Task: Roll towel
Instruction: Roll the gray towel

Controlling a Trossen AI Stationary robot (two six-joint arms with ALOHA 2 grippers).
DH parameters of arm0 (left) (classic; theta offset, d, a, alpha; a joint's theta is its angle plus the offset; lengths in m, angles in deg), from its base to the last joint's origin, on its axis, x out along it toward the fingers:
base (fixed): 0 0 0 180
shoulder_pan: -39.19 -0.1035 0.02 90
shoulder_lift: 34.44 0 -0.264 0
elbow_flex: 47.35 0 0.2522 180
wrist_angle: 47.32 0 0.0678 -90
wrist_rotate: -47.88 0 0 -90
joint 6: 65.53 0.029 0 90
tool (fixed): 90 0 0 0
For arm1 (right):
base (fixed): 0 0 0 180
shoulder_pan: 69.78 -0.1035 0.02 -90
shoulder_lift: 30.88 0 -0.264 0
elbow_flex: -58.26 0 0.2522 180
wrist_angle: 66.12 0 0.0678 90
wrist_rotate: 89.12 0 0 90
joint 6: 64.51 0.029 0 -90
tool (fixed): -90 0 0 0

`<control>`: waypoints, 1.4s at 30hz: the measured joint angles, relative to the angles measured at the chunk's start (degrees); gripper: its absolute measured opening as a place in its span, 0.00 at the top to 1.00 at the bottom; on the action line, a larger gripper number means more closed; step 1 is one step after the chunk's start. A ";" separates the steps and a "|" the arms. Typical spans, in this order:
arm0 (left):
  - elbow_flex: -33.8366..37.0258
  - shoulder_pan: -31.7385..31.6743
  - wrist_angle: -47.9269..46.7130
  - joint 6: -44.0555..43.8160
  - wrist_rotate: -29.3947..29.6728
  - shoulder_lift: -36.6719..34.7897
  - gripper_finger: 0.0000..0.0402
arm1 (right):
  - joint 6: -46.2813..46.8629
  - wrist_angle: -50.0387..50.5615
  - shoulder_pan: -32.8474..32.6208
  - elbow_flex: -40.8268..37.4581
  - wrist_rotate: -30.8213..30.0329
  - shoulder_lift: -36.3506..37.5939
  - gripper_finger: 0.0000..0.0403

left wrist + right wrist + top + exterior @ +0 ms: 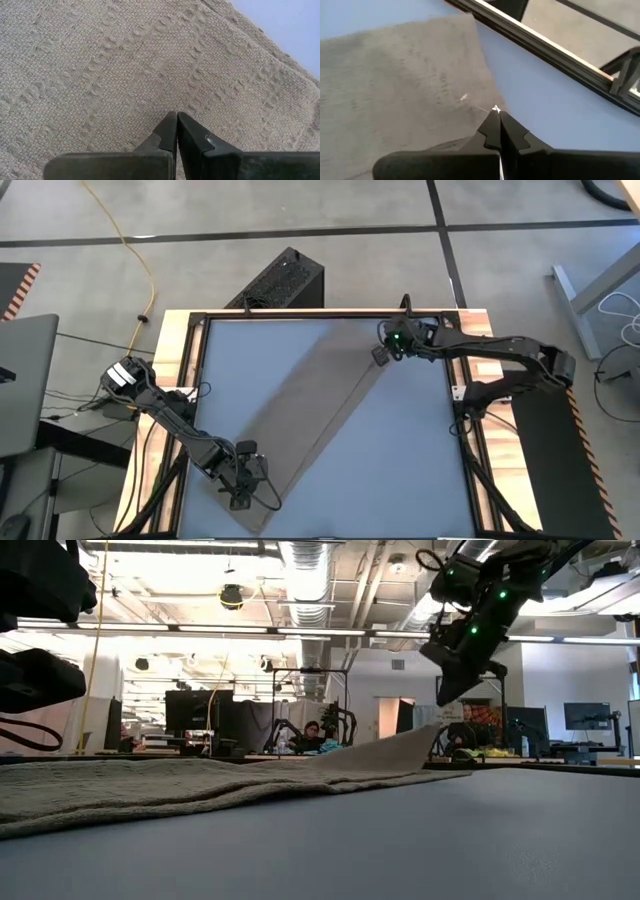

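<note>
The taupe towel (310, 410) lies as a long strip slanting across the blue-grey table, from the near left to the far right. My left gripper (240, 500) is shut over the towel's near-left end, above the weave (125, 60). My right gripper (382, 355) is shut at the towel's far-right end, raised above the table in the low view (447, 700). The towel's far corner (420, 740) rises toward it. The rest of the towel (150, 790) lies flat. My left gripper (177, 117) points down at the towel's near-left end with shut fingers; whether they touch the cloth, I cannot tell. My right gripper (496, 114) pinches a small white tag (495, 107) at the towel's far-right edge between its fingertips, from above. That corner (470, 100) is drawn up off the table.
The table's dark frame rail (545, 45) runs close behind my right gripper. A black box (280, 280) stands beyond the far edge. Bare table surface (400, 460) lies to the right of the towel. A person (312, 735) sits in the room beyond.
</note>
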 joint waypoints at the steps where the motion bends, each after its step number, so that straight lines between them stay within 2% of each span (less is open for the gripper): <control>1: 0.00 0.00 -0.01 0.00 0.00 0.00 1.00 | 0.04 -0.17 -0.50 0.00 0.00 0.51 0.97; 7: -0.02 0.00 -0.01 0.61 -0.88 0.00 1.00 | 1.77 3.96 -1.19 0.00 -0.09 1.94 0.97; 12: -0.02 0.16 0.00 0.52 -1.83 -0.02 1.00 | 3.98 12.59 -0.54 0.00 -1.64 0.15 0.97; 16: -0.02 0.20 -0.02 0.46 -1.87 -0.02 1.00 | 5.41 15.46 -1.46 0.00 -3.02 -1.75 0.97; 23: -0.02 0.20 0.00 0.83 -2.26 -0.02 1.00 | 5.85 14.57 -1.72 0.00 -3.41 -7.01 0.97; 31: -0.02 1.31 0.04 1.92 -3.94 -0.02 1.00 | 7.60 14.11 -1.62 0.00 -10.16 -14.69 0.97; 38: -0.02 2.78 0.42 1.94 -5.95 -0.02 1.00 | 7.83 11.90 -1.62 0.00 -12.13 -19.78 0.97; 42: -0.02 3.36 0.65 2.45 -5.12 -0.21 1.00 | 7.97 11.29 -1.62 0.00 -13.13 -20.46 0.97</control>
